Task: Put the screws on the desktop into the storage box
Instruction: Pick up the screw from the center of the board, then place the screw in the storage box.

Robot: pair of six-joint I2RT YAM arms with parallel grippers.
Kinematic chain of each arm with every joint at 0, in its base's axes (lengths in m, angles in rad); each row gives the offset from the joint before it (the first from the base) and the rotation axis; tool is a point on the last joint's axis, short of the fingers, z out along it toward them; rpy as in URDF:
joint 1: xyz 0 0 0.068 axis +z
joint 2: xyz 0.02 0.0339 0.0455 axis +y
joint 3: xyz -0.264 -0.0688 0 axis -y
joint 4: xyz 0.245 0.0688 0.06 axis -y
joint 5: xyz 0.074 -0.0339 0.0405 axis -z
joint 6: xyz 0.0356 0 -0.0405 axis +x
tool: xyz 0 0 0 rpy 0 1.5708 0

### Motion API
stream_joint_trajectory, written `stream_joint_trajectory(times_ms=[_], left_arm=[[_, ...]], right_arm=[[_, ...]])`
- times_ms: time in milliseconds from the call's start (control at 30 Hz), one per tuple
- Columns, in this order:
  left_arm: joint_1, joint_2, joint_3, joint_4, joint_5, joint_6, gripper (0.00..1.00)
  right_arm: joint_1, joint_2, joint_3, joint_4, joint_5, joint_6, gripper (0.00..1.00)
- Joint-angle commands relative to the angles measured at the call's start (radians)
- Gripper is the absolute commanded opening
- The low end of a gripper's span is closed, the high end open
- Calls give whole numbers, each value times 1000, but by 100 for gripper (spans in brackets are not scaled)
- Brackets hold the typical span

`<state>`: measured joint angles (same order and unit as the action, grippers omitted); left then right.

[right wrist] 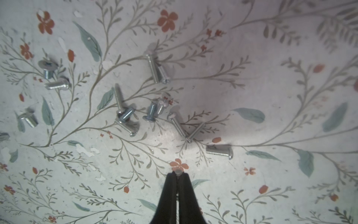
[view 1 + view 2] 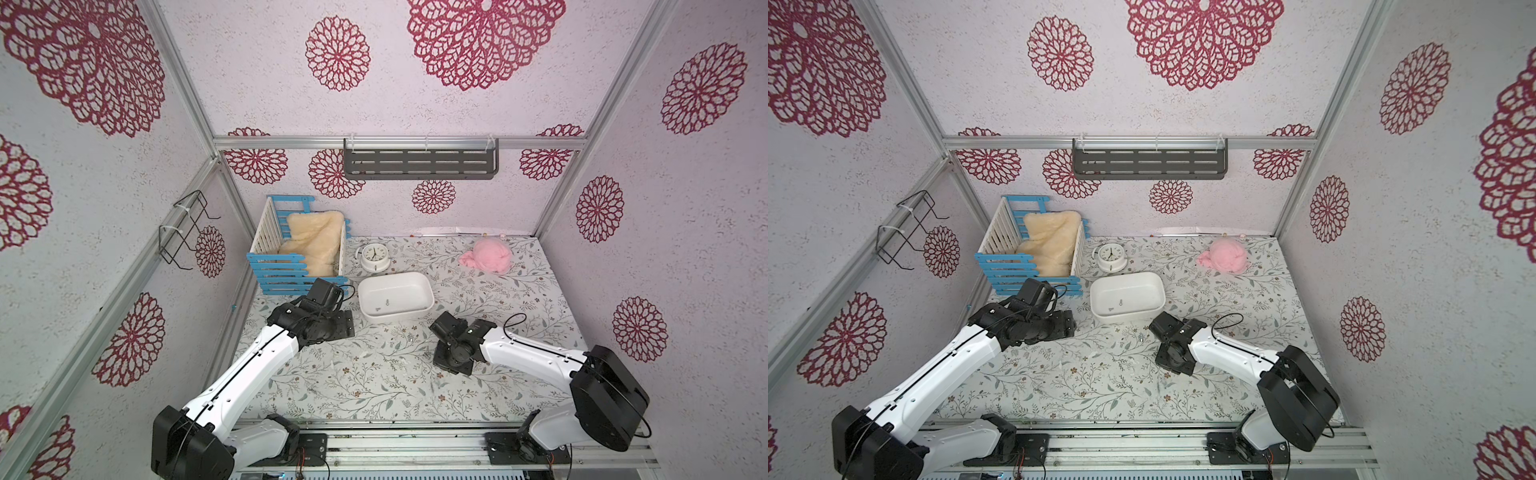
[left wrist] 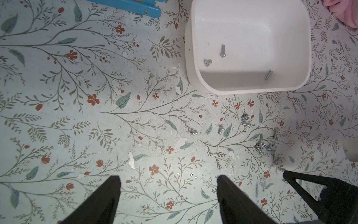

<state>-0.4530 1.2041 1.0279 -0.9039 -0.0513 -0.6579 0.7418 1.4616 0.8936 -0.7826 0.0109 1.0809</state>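
The white storage box (image 2: 409, 293) (image 3: 242, 29) stands mid-desktop with three screws (image 3: 222, 50) lying in it. Several more screws (image 1: 126, 114) (image 3: 265, 147) lie scattered on the leafy desktop (image 2: 374, 386) just in front of the box. My right gripper (image 1: 177, 173) (image 2: 452, 358) hangs low over this scatter. It is shut on a single screw (image 1: 178, 172), whose grey head pokes out at the fingertips. My left gripper (image 3: 168, 177) (image 2: 334, 326) hovers left of the box, open, with only bare desktop between its fingers.
A blue-and-white slatted crate (image 2: 291, 270) with cream fleece stands at the back left. A round white clock (image 2: 375, 257) sits behind the box. A pink cloth (image 2: 488, 255) lies at the back right. A grey shelf (image 2: 419, 160) hangs on the back wall.
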Motion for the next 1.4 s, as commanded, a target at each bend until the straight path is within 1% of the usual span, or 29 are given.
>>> stream_joint_trajectory(times_ms=[0,100,400,667,900,1067,1233,1267,1367], left_arm=[[8,-18,-17,-8,12,-19,83],[7,-23,-23,-7,17,-26,83],[8,-65,-46,-8,29,-50,83],[6,-106,-69,-9,51,-96,83],[5,-133,-83,-43,55,-109,83],[4,-149,-78,-80,45,-102,84],[5,-146,-62,-107,39,-91,84],[4,-144,-58,-108,39,-87,84],[6,-136,-47,-115,34,-77,84]], right_arm=[[-1,-33,82,-43,37,-36,0],[-2,-3,183,-74,57,-69,0],[-23,175,472,-103,67,-173,0],[-69,423,791,-143,54,-279,0],[-100,628,1045,-192,40,-318,0],[-111,813,1292,-275,40,-329,0],[-120,1036,1612,-414,38,-330,0],[-122,1061,1642,-421,30,-327,0],[-124,1090,1642,-411,11,-322,0]])
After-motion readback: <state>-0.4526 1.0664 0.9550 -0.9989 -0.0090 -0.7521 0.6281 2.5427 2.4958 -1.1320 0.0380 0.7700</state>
